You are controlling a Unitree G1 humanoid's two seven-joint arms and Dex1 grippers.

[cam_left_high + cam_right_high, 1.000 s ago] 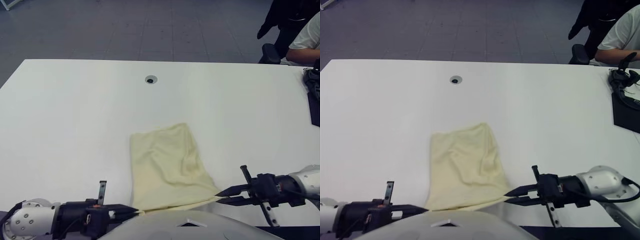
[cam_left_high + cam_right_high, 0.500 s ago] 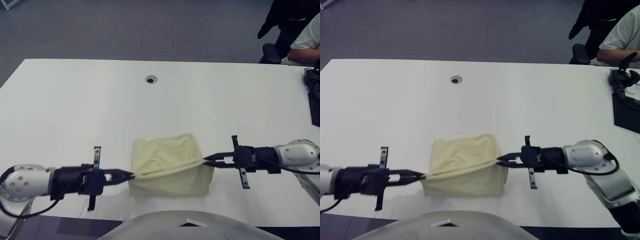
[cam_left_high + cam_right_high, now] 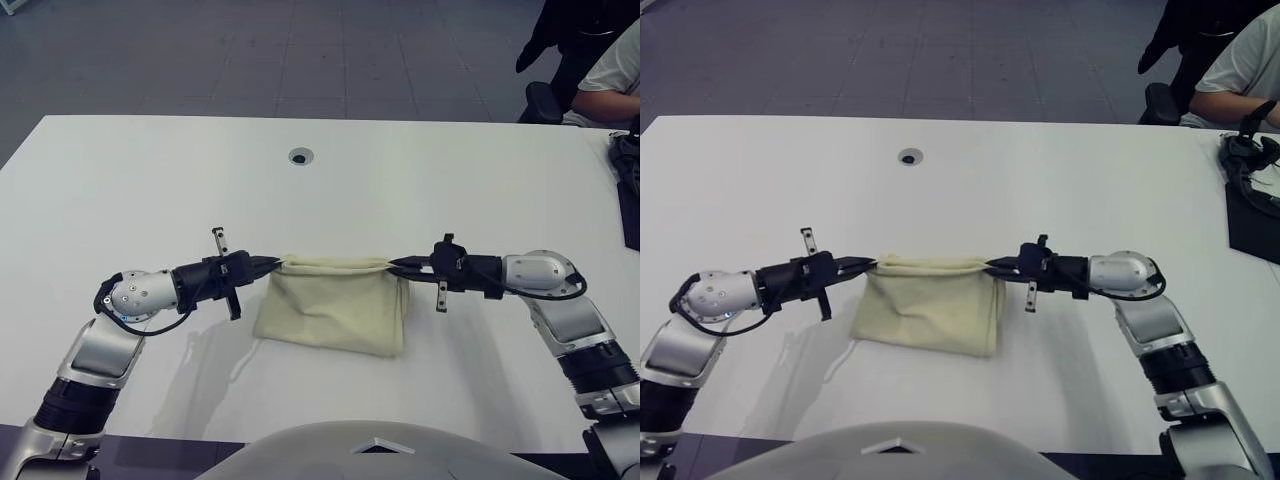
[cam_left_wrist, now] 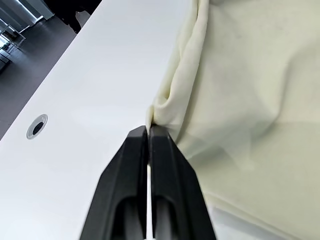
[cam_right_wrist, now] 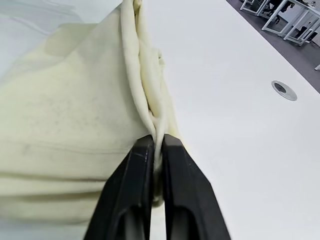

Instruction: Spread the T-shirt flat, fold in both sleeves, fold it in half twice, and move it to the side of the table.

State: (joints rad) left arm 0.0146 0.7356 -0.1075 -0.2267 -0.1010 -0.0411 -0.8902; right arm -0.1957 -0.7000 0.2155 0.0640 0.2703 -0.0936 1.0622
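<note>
Now that both arms have carried the near edge away from the robot, the T-shirt [image 3: 335, 308] lies doubled at the middle of the table [image 3: 150, 180]. Its far edge is stretched between the left gripper [image 3: 272, 265] and right gripper [image 3: 396, 264], each pinching a corner. This half-fold looks nearly done, awaiting release.

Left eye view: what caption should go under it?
Left gripper and right gripper hold a folded yellow T-shirt taut by its corners over the table.
</note>
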